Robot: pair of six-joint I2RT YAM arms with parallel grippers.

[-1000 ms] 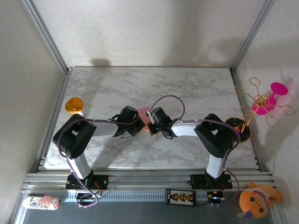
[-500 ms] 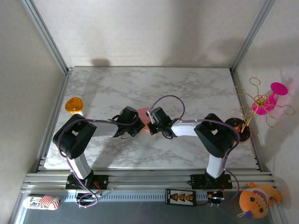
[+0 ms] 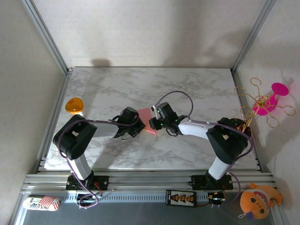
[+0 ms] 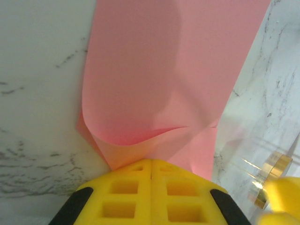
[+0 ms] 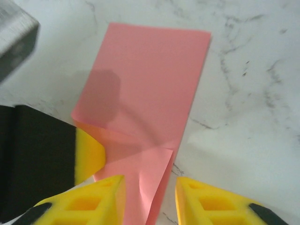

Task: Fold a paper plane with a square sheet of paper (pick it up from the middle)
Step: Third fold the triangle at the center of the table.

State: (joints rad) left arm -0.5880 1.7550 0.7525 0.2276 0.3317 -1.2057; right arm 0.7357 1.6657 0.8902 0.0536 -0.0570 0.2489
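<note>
Now, pinching the square sheet of paper point(image 4: 164, 70) in the left gripper point(image 4: 151, 164), jaws pressed together; straddling its near end with the right gripper point(image 5: 149, 185), jaws parted, gripping nothing.

I read: square sheet of paper point(image 4: 159, 84) — thin matt paper, smooth, softly creased | table point(image 3: 197, 89) — marble-pattern top, smooth, faint sheen | left gripper point(image 4: 151, 165), right gripper point(image 5: 149, 187) — fingers yellow matt plastic, moulded | frame rails point(image 3: 150, 177) — dull bare metal, grooved
</note>
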